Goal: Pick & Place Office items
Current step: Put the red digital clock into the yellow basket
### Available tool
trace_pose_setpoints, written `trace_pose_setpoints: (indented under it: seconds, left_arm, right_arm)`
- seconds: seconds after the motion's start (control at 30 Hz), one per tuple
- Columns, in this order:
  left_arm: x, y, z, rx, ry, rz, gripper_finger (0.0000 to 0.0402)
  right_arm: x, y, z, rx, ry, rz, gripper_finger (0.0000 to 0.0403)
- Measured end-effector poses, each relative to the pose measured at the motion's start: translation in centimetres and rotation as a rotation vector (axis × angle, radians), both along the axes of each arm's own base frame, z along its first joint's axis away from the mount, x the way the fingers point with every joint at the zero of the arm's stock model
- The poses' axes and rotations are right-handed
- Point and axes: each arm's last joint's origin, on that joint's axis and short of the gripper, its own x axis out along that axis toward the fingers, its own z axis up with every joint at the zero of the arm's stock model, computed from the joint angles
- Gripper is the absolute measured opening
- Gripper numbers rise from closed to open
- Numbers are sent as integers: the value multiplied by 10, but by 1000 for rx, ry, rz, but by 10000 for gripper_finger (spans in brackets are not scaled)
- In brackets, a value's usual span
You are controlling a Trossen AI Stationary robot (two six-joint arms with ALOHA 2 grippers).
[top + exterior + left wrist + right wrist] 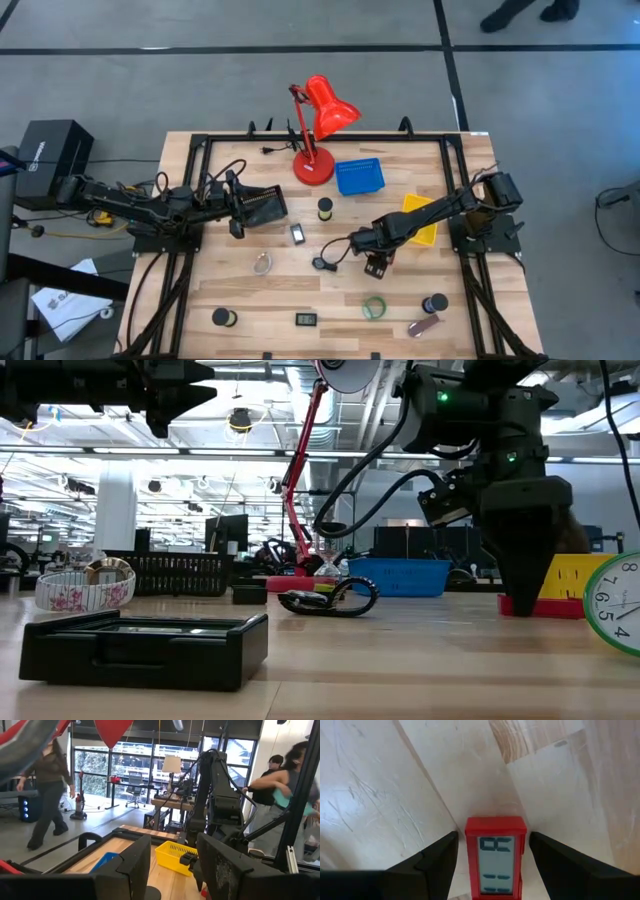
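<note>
A small red oblong with a grey display lies flat on the wooden table. My right gripper points straight down over it and is open. One finger stands on each long side of the oblong with a thin gap, touching nothing. In the high view this gripper is right of the table's middle. My left gripper waits open in the air at the table's left, beside the black tray. Other office items lie scattered: a pale floral wristwatch, a black roll, a maroon oblong and a black oblong.
A tall red desk lamp stands at the far middle, with a blue tray beside it and a yellow tray just beyond my right gripper. A green-rimmed round piece lies near the front. People move in the room beyond the table.
</note>
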Motion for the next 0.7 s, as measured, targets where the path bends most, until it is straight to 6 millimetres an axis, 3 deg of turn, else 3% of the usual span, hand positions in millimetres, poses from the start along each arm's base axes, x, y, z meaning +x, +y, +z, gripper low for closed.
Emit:
trace_pose_setpoints:
  seconds: [0.17, 0.53, 0.7]
  left_arm:
    - [0, 0, 0, 0, 0, 0, 156]
    - [0, 0, 0, 0, 0, 0, 156]
    - [0, 0, 0, 0, 0, -1, 156]
  right_arm:
    - [0, -3, 0, 1, 0, 39, 236]
    - [1, -4, 1, -10, 5, 48, 148]
    - [8, -2, 10, -29, 18, 57, 158]
